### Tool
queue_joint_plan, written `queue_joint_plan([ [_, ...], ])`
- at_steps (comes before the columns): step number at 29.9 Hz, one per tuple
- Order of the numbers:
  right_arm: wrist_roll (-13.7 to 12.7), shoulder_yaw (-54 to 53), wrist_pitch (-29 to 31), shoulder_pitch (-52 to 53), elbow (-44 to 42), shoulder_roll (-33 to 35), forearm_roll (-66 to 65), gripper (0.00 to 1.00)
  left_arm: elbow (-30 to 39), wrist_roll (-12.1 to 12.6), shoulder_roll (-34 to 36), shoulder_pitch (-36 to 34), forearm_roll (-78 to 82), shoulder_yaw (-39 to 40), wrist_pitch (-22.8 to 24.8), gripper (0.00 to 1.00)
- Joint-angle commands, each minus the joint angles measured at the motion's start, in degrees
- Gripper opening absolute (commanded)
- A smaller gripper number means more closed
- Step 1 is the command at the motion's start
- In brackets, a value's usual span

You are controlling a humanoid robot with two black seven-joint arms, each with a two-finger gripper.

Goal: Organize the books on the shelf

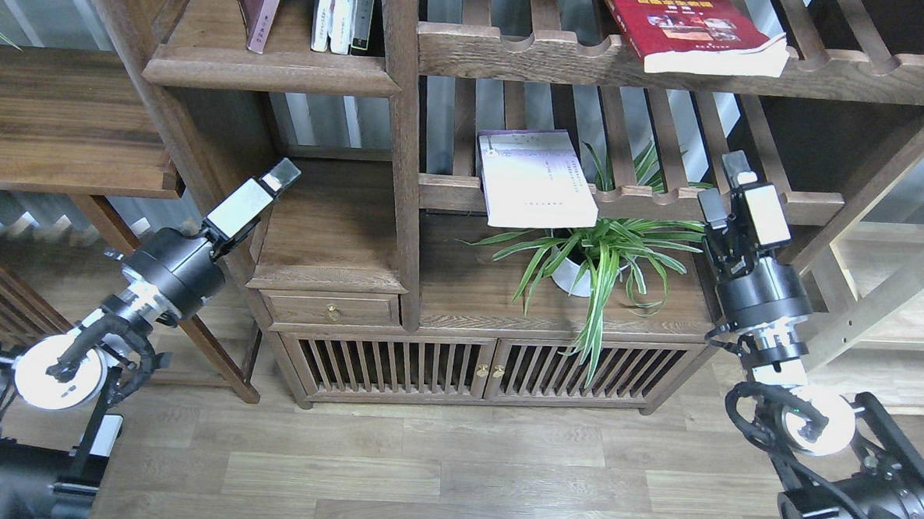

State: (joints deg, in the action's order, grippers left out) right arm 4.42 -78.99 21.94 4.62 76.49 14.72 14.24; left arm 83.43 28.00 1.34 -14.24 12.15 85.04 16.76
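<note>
The maroon book leans in the top-left compartment on the dark-brown shelf, beside several upright white books. The bright red book lies flat on the upper slatted rack. The pale white-lavender book lies on the middle slatted rack, overhanging its front rail. My left gripper is at the left edge of the lower compartment, seen edge-on and holding nothing I can see. My right gripper is open and empty, by the right end of the middle rack.
A potted spider plant stands on the cabinet top under the lavender book. A cabinet with a small drawer and slatted doors is below. A dark side shelf is at left, a pale wood rack at right.
</note>
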Motion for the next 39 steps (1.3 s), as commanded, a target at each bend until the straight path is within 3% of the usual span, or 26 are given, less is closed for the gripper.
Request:
queue_joint_plan([
  [1,0.1,-0.3,-0.3,1.2,0.0,-1.4,0.0,0.99,-0.6,0.0,-0.5,-0.1,-0.6,-0.5,0.8,0.99],
  [17,0.0,0.1,-0.4,8.5,0.0,-3.2,-0.3,0.99,-1.9,0.0,0.9,-0.3,-0.6,-1.4,0.8,0.99],
  [39,0.2,0.4,-9.1,13.7,-1.0,-5.8,-0.6,0.99,-1.1,0.0,3.1,-0.1,-1.1,-1.1,3.2,0.99],
])
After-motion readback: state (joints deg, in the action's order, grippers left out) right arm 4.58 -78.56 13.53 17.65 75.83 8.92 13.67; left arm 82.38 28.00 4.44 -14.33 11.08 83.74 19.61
